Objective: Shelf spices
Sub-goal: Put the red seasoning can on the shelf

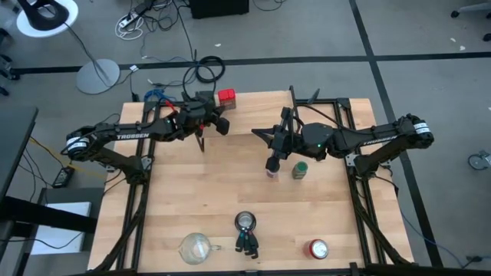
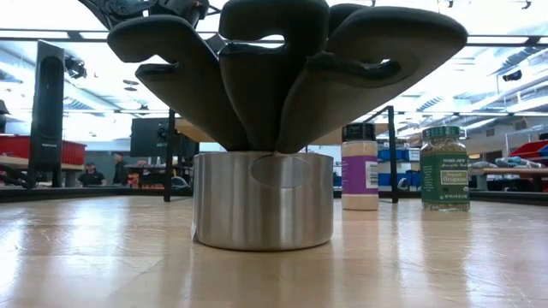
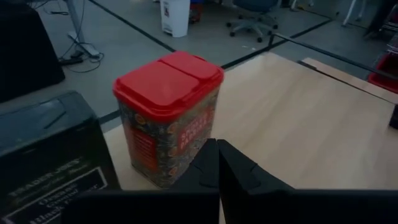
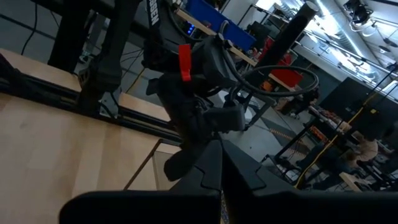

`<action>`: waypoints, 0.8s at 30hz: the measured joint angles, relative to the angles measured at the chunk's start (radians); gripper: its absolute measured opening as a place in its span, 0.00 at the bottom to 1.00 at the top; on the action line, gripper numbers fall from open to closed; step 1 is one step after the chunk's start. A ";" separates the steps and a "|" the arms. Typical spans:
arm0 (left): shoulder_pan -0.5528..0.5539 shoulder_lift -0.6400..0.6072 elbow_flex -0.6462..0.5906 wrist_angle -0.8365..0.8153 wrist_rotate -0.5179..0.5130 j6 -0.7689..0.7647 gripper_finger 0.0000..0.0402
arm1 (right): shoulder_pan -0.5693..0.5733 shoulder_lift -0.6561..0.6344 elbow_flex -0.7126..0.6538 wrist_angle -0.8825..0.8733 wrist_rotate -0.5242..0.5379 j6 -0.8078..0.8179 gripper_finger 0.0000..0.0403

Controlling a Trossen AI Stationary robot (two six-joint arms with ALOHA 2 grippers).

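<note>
My left gripper (image 3: 217, 163) hovers near the far edge of the worktop (image 1: 230, 192), its fingers pressed together on nothing; just past the fingertips stands the red tin (image 3: 166, 116), upright with its lid down, and beside it the dark tin (image 3: 50, 155), touching or nearly touching it, I cannot tell which; from above the red tin (image 1: 227, 97) sits at the far edge, near the middle of it. My right gripper (image 4: 219, 168) is likewise closed and empty, held over the middle of the worktop; the purple-labelled jar (image 2: 360, 167) lies just under that wrist as seen from above, and the green jar (image 2: 444, 168) stands just beside it, towards the right edge, both upright and apart from each other. Along the near edge are a clear glass cup (image 1: 195, 247), nested steel measuring cups with dark handles, and a round red can (image 1: 318, 248) near the right corner.
</note>
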 joint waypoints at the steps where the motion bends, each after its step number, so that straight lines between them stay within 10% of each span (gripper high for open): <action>1: 0.000 0.000 0.000 -0.001 0.001 0.001 0.00 | 0.000 0.000 0.000 0.000 0.000 0.000 0.00; 24: 0.034 0.000 0.000 -0.005 -0.060 -0.020 0.00 | 0.000 0.000 0.000 0.002 0.000 0.002 0.01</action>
